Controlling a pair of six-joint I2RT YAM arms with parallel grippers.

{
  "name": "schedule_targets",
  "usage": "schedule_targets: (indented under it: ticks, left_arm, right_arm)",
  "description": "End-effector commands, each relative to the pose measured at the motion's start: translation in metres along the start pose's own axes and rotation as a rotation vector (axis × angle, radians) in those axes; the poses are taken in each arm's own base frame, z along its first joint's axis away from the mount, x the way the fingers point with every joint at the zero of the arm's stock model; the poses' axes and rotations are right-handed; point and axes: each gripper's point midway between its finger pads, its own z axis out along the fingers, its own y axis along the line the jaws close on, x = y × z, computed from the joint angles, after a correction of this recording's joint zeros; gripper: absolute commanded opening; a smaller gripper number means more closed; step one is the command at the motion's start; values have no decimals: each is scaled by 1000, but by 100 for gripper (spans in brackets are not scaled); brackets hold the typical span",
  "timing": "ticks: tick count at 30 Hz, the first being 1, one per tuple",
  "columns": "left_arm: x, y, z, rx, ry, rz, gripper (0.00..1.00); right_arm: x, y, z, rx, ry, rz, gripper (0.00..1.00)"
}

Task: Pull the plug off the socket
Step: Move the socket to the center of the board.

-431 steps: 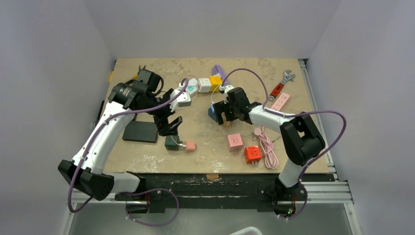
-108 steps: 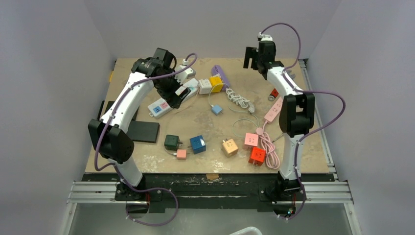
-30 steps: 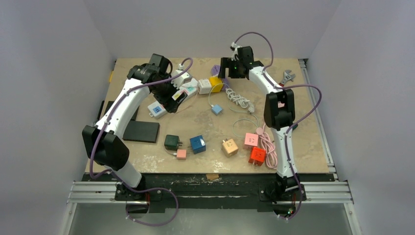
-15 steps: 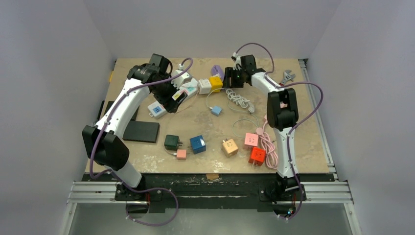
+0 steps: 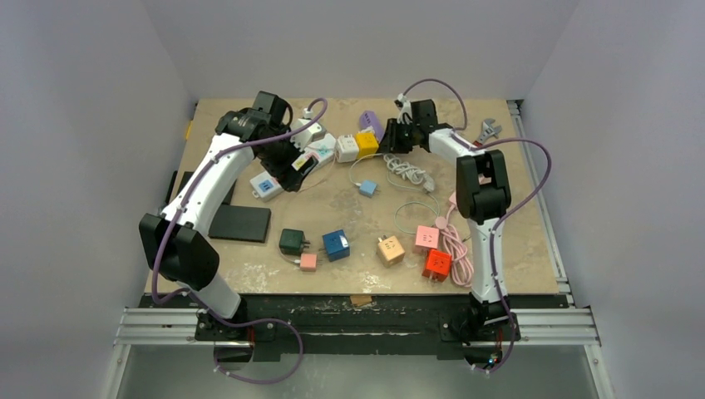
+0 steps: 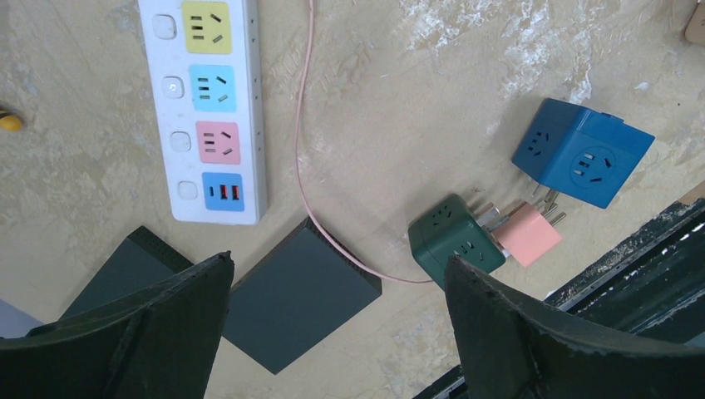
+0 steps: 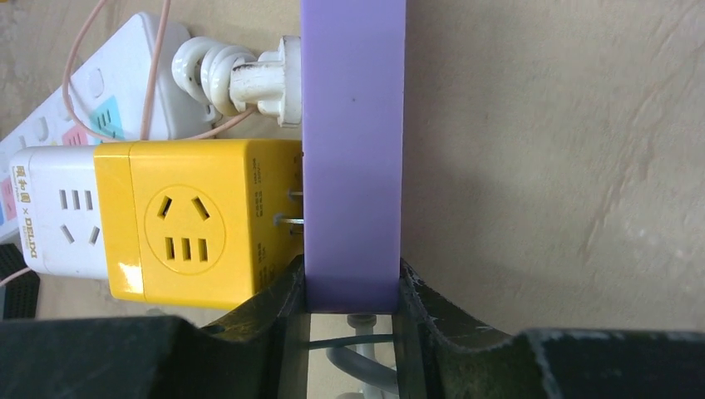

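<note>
A purple power strip [image 7: 353, 150] lies on its side at the back of the table. My right gripper [image 7: 352, 287] is shut on its near end, one finger on each flat face. A yellow cube socket [image 7: 199, 220] hangs on the strip by its metal prongs, which show in a small gap. A white plug [image 7: 249, 75] with a coiled cable sits in the strip further along. From above, the right gripper [image 5: 391, 137] is beside the yellow cube [image 5: 366, 142]. My left gripper [image 6: 338, 262] hovers open and empty over the table.
Below the left gripper lie a white multi-colour power strip [image 6: 212, 108], a black box [image 6: 295, 303], a green cube [image 6: 456, 241] with a pink plug [image 6: 528, 235], and a blue cube [image 6: 582, 152]. Pink [image 5: 426, 238], red [image 5: 436, 263] and orange [image 5: 389, 249] cubes sit front right; a wrench [image 5: 486, 130] lies back right.
The right gripper has moved toward the back of the table and closed its fingers onto the end of the purple strip. The left arm has moved across and down.
</note>
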Motion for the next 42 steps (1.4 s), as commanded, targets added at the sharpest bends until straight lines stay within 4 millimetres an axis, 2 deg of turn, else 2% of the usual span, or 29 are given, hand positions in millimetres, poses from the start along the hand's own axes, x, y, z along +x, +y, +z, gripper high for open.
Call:
schedule_targets:
  ticks: [1, 7, 12, 13, 17, 19, 23, 27, 29, 30, 35, 38, 42]
  left_arm:
    - [-1, 2, -17, -27, -37, 15, 94]
    - [-2, -2, -18, -3, -41, 16, 94]
    - [-6, -10, -15, 40, -42, 28, 96]
    - [-9, -11, -14, 47, -36, 35, 99]
    - [-23, -25, 2, 75, -10, 105, 100]
    - [-31, -35, 16, 72, 32, 176, 100]
    - [-65, -62, 37, 133, 13, 214, 100]
    - [-107, -80, 55, 183, -83, 234, 100]
    - [-121, -94, 67, 204, -125, 266, 100]
    - [-125, -100, 73, 211, -139, 280, 100]
    - [-140, -114, 91, 222, -264, 323, 100]
    - [-136, -115, 102, 198, -317, 366, 100]
    - [-127, -124, 119, 180, -322, 488, 100]
  right_arm:
    - [0, 25, -27, -45, -28, -1, 0]
    - [53, 19, -53, 14, 51, 81, 0]
    - [86, 24, -87, 55, 58, 103, 0]
    - [87, 29, -95, 45, 43, 101, 0]
    - [103, 41, -99, 23, 61, 105, 0]
    - [108, 46, -95, 18, 73, 100, 10]
    - [108, 50, -92, 20, 77, 94, 35]
    - [102, 47, -105, 65, 61, 66, 60]
    - [98, 47, -113, 72, 48, 61, 87]
    - [97, 48, -117, 71, 40, 59, 97]
    - [78, 48, -142, 67, -42, 68, 99]
    - [64, 43, -153, 56, -80, 92, 99]
    - [55, 40, -153, 60, -102, 105, 99]
